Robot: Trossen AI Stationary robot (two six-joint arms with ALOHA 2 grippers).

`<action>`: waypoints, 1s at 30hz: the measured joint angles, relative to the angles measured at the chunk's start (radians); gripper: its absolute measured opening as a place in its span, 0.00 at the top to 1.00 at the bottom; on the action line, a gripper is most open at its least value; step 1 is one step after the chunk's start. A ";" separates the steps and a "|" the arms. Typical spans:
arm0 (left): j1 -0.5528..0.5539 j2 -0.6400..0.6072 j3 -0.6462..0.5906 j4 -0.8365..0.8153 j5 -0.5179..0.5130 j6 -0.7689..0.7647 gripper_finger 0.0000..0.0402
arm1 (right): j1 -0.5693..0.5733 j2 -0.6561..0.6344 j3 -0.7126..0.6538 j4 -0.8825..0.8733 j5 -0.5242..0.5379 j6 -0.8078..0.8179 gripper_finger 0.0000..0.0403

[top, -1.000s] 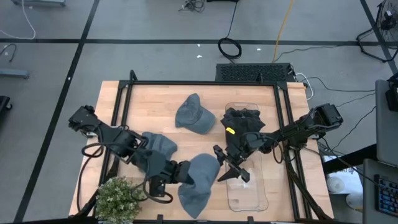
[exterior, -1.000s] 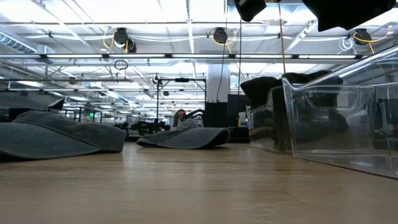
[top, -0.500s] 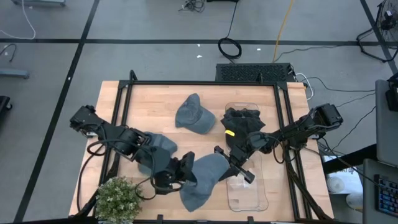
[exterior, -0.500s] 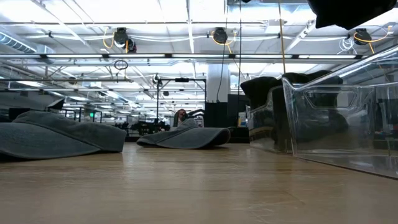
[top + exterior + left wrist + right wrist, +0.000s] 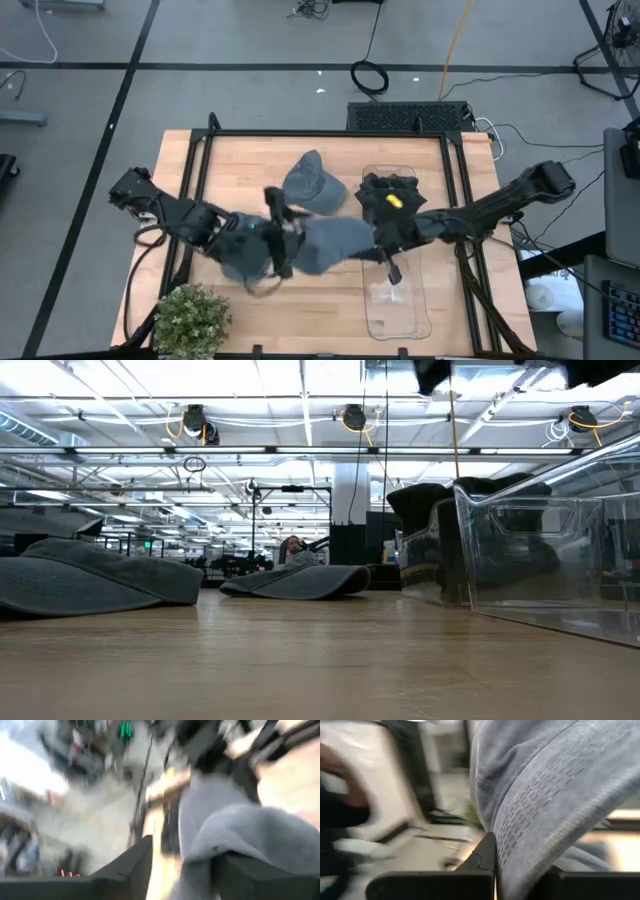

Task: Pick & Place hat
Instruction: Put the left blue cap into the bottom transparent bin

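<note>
From above, the grey hat [image 5: 325, 243] hangs over the table between the left gripper [image 5: 278, 238] and the right gripper [image 5: 378, 252]. In the right wrist view its fingers [image 5: 485, 857] pinch the hat's fabric. In the left wrist view the fingers [image 5: 135, 862] stand apart, the hat beside them.

Grey hat [image 5: 333, 243] with ribbed weave over pale wood worktop [image 5: 240, 160]; clear bin [image 5: 400, 310], black clothing [image 5: 385, 187] inside.
</note>
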 joint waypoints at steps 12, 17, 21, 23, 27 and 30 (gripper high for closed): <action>0.236 -0.014 0.000 -0.422 -0.035 -0.561 0.42 | 0.052 -0.229 -0.061 -0.117 0.744 -0.183 1.00; 0.295 -0.013 0.000 -0.332 -0.021 -0.549 0.42 | 0.052 -0.211 -0.061 0.149 0.766 -0.416 1.00; 0.333 -0.015 -0.090 -0.068 0.102 -0.461 0.42 | 0.051 -0.212 -0.060 0.357 0.767 -0.641 1.00; 0.356 -0.024 -0.174 0.079 0.199 -0.413 0.42 | 0.048 -0.211 -0.060 0.426 0.767 -0.721 1.00; 0.419 -0.053 -0.392 0.464 0.410 -0.343 0.42 | 0.048 -0.211 -0.060 0.530 0.765 -0.860 1.00; 0.479 -0.064 -0.551 0.783 0.578 -0.306 0.42 | 0.047 -0.212 -0.062 0.528 0.717 -0.850 1.00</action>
